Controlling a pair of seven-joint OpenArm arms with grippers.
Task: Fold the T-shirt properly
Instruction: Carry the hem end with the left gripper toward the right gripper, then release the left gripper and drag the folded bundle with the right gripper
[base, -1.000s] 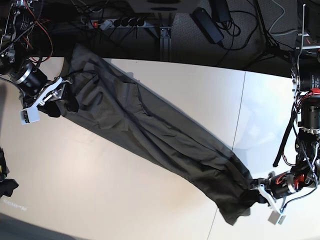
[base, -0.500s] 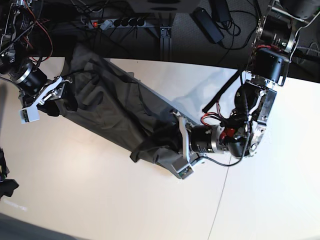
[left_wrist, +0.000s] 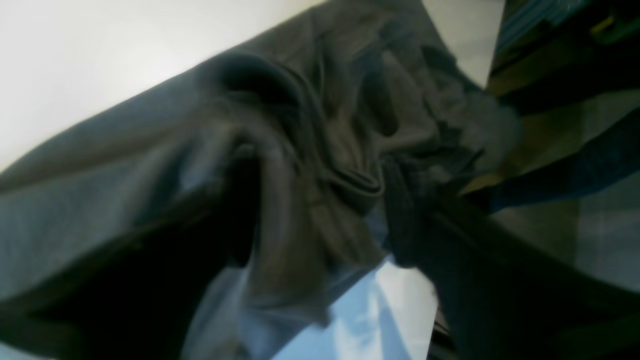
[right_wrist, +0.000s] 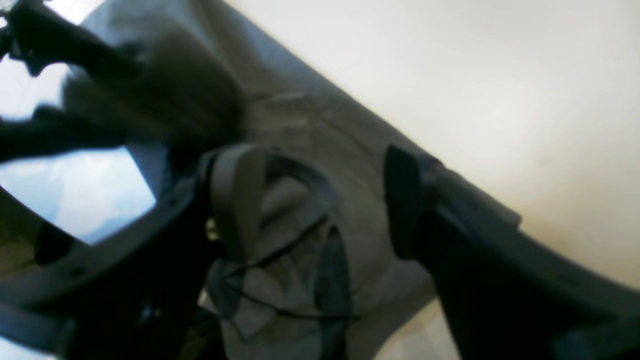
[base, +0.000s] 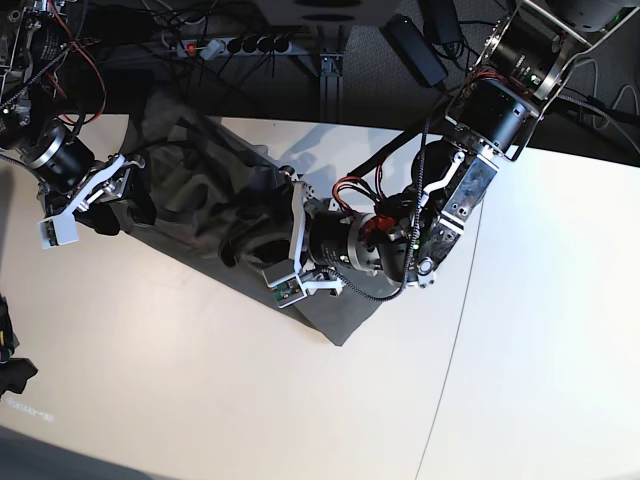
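Pincers both part open at the T-shirt (base: 200, 195) — left pincer (base: 290, 245) mid-cloth, right pincer (base: 95, 200) at its end.

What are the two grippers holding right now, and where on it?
Neither firmly holds the T-shirt. The left gripper is letting go of a bunched end carried over the shirt's middle; the right gripper is open around the edge at the opposite end.

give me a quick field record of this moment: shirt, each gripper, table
shirt: dark T-shirt bunched at the table's far left corner, one end doubled over the rest
left gripper: opening on the folded-over end, above the shirt's middle
right gripper: at the shirt's left end, cloth between its fingers; not clamped
table: white top, shirt partly over the far edge
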